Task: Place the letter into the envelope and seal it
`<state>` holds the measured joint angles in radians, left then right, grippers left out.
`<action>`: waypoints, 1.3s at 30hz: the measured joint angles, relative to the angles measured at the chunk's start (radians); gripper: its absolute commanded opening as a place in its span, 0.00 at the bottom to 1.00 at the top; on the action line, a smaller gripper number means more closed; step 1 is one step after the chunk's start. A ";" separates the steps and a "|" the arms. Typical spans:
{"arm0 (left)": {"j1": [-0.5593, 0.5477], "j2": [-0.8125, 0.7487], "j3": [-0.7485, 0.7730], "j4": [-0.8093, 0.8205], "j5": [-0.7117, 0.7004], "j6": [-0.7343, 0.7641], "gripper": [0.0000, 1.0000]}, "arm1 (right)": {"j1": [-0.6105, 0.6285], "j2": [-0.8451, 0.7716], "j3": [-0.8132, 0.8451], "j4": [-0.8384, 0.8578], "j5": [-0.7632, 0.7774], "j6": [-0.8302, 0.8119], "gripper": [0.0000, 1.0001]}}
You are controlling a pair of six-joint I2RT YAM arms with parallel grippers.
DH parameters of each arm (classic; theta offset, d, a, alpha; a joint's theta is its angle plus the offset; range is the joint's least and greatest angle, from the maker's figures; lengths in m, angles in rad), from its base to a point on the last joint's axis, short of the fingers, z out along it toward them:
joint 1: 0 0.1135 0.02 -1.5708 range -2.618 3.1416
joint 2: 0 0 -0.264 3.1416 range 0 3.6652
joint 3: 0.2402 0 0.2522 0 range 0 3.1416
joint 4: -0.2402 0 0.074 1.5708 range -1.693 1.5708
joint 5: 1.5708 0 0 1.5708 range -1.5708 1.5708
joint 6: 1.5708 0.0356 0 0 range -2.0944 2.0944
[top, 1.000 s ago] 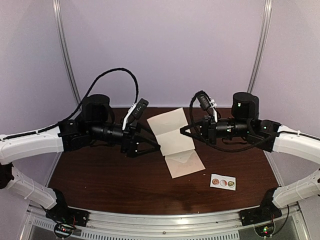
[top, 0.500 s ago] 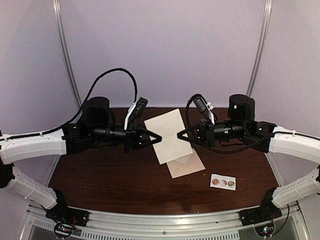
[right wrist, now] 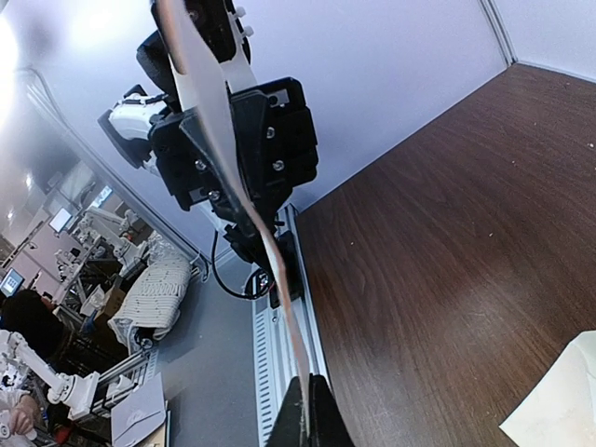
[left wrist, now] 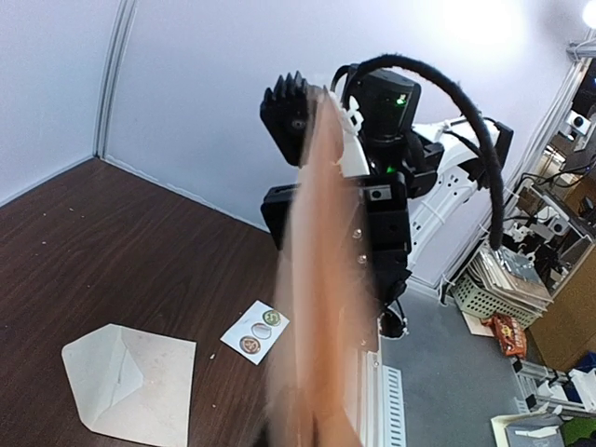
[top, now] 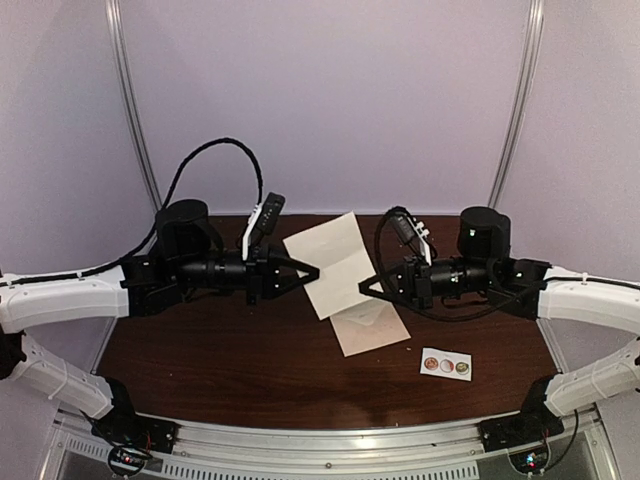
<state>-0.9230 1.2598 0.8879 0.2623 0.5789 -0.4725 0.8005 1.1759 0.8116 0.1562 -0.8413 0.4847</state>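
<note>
Top external view: the left tool [top: 316, 272] is closed to a point on the left edge of the letter [top: 333, 262], and the right tool [top: 362, 288] is closed on the sheet's lower right edge, so the two tips face each other with the paper pinched between them. The letter is a whitish sheet with a crease across its middle. It is held tilted above the counter [top: 220, 350], its far corner raised toward the back wall.

In the left wrist view the sheet runs edge-on out of that tool's grip, blurred and close to the lens, with the opposite arm behind it. The right wrist view shows the same thin edge rising from its own closed tips.

The envelope [top: 372, 328] lies flat on the counter, just in front of and partly under the letter's near corner; whether the two touch cannot be told. A sticker strip [top: 446, 365] with three round stickers lies near the envelope, on its right.
</note>
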 measured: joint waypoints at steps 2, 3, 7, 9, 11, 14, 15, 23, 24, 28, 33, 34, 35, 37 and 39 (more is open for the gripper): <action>0.000 -0.001 0.000 0.002 0.000 -0.006 0.69 | 0.000 -0.011 0.000 0.004 0.001 -0.002 0.00; 0.001 -0.002 0.000 0.000 0.000 -0.009 0.73 | 0.000 -0.018 0.000 0.005 0.003 -0.007 0.00; 0.024 -0.041 0.000 -0.016 -0.006 -0.028 0.81 | 0.000 -0.043 0.000 -0.009 0.011 -0.035 0.00; 0.050 -0.081 0.000 -0.033 -0.018 -0.037 0.82 | 0.000 -0.048 0.000 -0.023 0.012 -0.050 0.00; 0.084 -0.127 0.007 -0.051 -0.029 -0.049 0.82 | 0.000 -0.051 0.000 -0.043 0.011 -0.068 0.00; 0.121 -0.160 0.046 -0.069 -0.052 -0.072 0.83 | 0.000 -0.053 0.000 -0.068 0.005 -0.092 0.00; 0.131 -0.161 0.068 -0.080 -0.064 -0.082 0.83 | 0.000 -0.053 0.000 -0.077 0.000 -0.098 0.00; 0.156 -0.060 0.174 -0.134 -0.089 -0.148 0.82 | 0.000 -0.054 0.003 -0.122 -0.041 -0.147 0.00; 0.156 -0.037 0.177 -0.138 -0.075 -0.153 0.82 | 0.000 -0.054 0.005 -0.125 -0.042 -0.151 0.00; 0.147 0.039 0.188 -0.170 -0.021 -0.155 0.81 | 0.000 -0.053 0.017 -0.131 -0.047 -0.166 0.00; 0.107 0.114 0.225 -0.234 0.071 -0.121 0.81 | 0.000 -0.046 0.035 -0.134 -0.045 -0.169 0.00; 0.099 0.122 0.231 -0.242 0.090 -0.112 0.81 | 0.000 -0.041 0.042 -0.137 -0.040 -0.170 0.00; 0.092 0.127 0.233 -0.246 0.110 -0.101 0.81 | 0.000 -0.035 0.050 -0.140 -0.034 -0.171 0.00; 0.081 0.130 0.234 -0.257 0.146 -0.084 0.81 | 0.000 -0.024 0.061 -0.142 -0.023 -0.171 0.00; 0.075 0.131 0.234 -0.266 0.171 -0.071 0.81 | 0.000 -0.011 0.068 -0.143 -0.015 -0.171 0.00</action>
<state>-0.8478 1.3911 1.1217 -0.0040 0.7494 -0.5430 0.8005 1.1652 0.8799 0.0135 -0.8566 0.3141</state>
